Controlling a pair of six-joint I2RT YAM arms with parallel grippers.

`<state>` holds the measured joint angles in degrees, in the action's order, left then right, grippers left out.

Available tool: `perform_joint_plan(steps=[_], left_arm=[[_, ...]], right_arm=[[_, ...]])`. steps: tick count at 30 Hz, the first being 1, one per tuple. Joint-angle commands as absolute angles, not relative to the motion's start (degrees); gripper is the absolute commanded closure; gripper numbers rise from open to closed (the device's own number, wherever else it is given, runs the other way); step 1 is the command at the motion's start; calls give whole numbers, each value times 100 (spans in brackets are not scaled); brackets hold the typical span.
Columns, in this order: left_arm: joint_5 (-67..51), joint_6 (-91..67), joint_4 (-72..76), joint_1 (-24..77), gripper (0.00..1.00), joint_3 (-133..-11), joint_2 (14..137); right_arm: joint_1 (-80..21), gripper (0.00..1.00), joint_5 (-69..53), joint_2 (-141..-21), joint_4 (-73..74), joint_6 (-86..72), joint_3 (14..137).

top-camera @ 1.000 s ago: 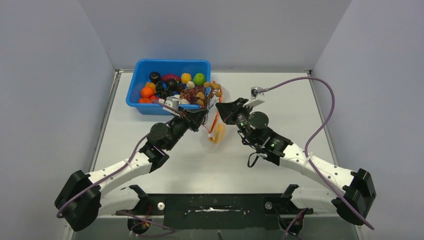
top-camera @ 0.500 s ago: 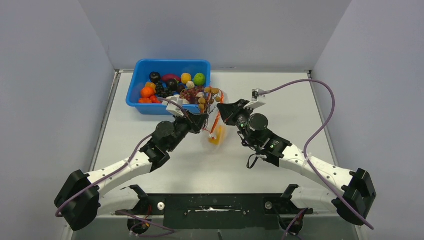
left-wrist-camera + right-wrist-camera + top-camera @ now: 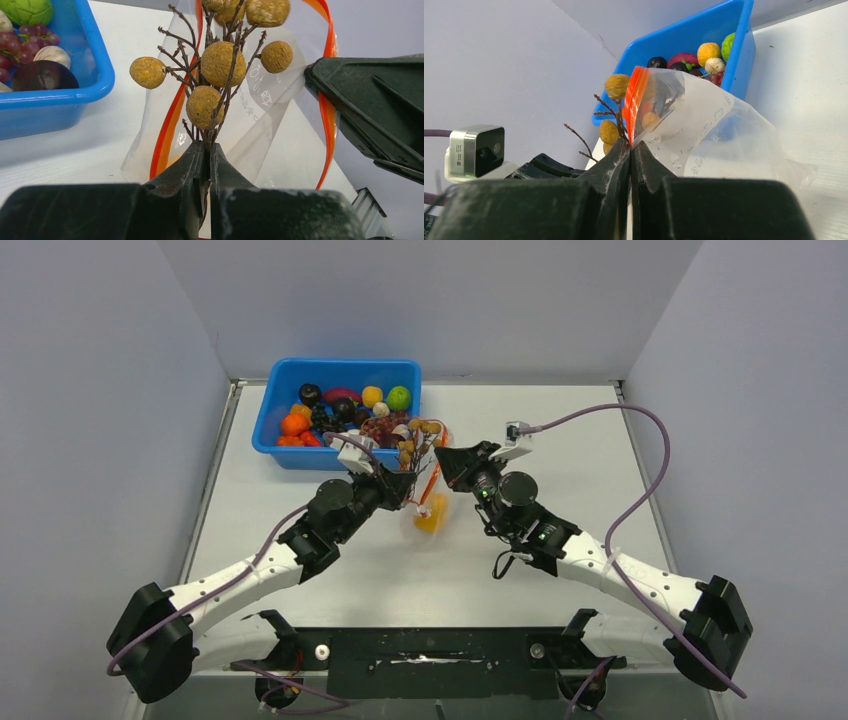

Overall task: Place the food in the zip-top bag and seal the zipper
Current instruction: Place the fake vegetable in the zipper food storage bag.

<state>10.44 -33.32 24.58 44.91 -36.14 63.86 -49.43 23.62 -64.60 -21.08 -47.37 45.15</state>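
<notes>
The left gripper (image 3: 408,487), pinched on the stem of the sprig of yellow-brown balls (image 3: 417,437), has drawn back toward the near edge. This carries the sprig off the blue bin (image 3: 270,415) corner toward the zip-top bag (image 3: 431,512) mouth. The right gripper (image 3: 445,460), clamped on the zipper (image 3: 432,480), has barely moved, and its cable arches lower.

Right half of the counter (image 3: 590,450) is wide open, same for the lower middle of the overhead view between the two arms; upper left is blocked by the blue bin (image 3: 290,456), heaped full. Centre is the tight spot: left gripper (image 3: 409,489) and right gripper (image 3: 444,459) nearly nose to nose, jaws pinched together, zip-top bag (image 3: 432,512) held up between them; the berry twig (image 3: 216,62) sits right across the bag mouth; a purple cable (image 3: 645,430) arcs over the right side.
</notes>
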Motion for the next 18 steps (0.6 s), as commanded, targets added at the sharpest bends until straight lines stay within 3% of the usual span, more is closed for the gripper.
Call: perform_joint_plan(steps=[1,12,18], left_arm=[[528,-2836,2495,4509,100,-3664,6297],[479,-2636,1299,4517,100,-4166,6646],[318,-2872,1001,4518,62,-4444,6444]], right_arm=[[-4862,100,2572,-6423,-2755,-4566,4693],[-4856,100,2327,-6622,-2545,-4438,4896],[-4847,100,2047,-6696,-2384,-4517,4878]])
